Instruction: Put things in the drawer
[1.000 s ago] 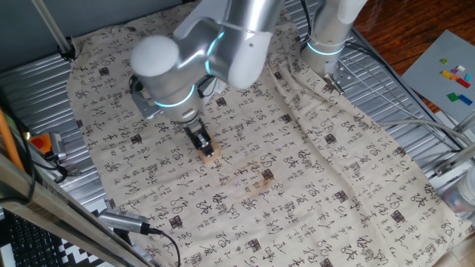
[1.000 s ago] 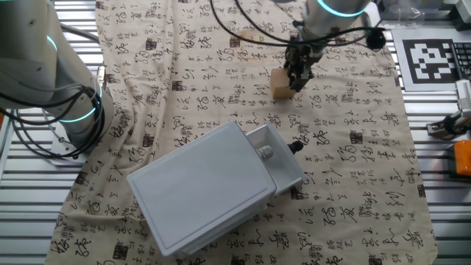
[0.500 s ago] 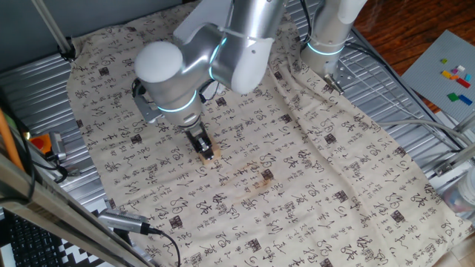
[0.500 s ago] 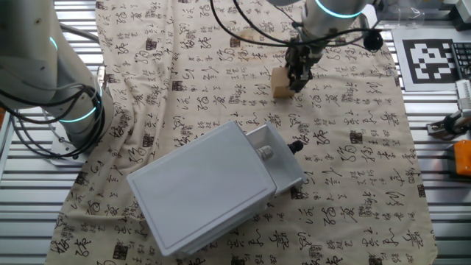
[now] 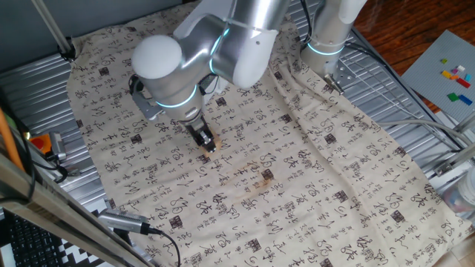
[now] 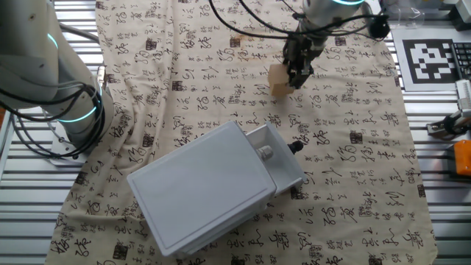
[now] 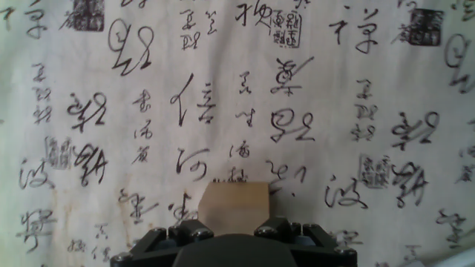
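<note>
The small light-tan wooden cube (image 6: 277,78) is held between my gripper's fingers, a little above the printed cloth. My gripper (image 6: 292,73) points down and is shut on it, up and to the right of the drawer. In one fixed view the gripper (image 5: 207,142) hides most of the cube (image 5: 211,144). In the hand view the cube (image 7: 234,199) sits between the dark finger bases of the gripper (image 7: 234,224). The drawer (image 6: 202,190) is a white-grey boxy cabinet lying on the cloth, with its tray (image 6: 285,163) pulled out a short way towards the right.
A second robot arm's base (image 6: 62,88) stands at the left of the cloth, also seen in one fixed view (image 5: 326,33). A brownish stain mark (image 5: 260,180) lies on the cloth. Metal slats surround the cloth, and an orange object (image 6: 463,156) lies at the right edge.
My gripper has risen a little off the cloth with the cube in it. The drawer has not moved.
</note>
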Robot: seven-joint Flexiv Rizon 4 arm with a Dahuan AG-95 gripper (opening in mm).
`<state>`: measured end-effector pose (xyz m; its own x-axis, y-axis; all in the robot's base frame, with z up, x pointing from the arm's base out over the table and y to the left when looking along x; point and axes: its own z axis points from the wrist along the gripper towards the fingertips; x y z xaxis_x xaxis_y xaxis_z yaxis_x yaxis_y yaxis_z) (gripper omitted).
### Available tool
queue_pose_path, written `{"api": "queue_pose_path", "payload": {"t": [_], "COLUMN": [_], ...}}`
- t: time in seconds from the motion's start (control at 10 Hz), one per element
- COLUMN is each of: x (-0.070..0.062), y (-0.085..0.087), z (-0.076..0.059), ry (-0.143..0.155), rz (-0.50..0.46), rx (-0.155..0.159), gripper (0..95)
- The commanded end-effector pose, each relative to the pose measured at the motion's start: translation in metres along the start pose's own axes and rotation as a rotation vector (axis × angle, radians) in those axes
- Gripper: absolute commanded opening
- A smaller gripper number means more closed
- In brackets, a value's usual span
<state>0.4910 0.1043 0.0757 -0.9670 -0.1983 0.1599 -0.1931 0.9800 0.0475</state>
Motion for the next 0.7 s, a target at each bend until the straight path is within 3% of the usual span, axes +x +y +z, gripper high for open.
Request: {"api": "queue_pose_path", "payload": {"t": [0.1,0.2,0.3,0.4,0.7], "x": [0.024,0.032,0.032,0.046,0.058], "y": [-0.025,-0.035,-0.035,-0.05,-0.065], "z": [-0.023,-0.035,-0.035,-0.05,-0.056], "ry": [-0.003,0.007,0.007,0.03,0.023], "rz": [-0.107,-0.127,-0.127,-0.153,-0.176], "rx": [-0.015,-0.017,-0.017,-0.017,-0.014], "gripper": [0.0,0.0,0.0,0.0,0.0]}}
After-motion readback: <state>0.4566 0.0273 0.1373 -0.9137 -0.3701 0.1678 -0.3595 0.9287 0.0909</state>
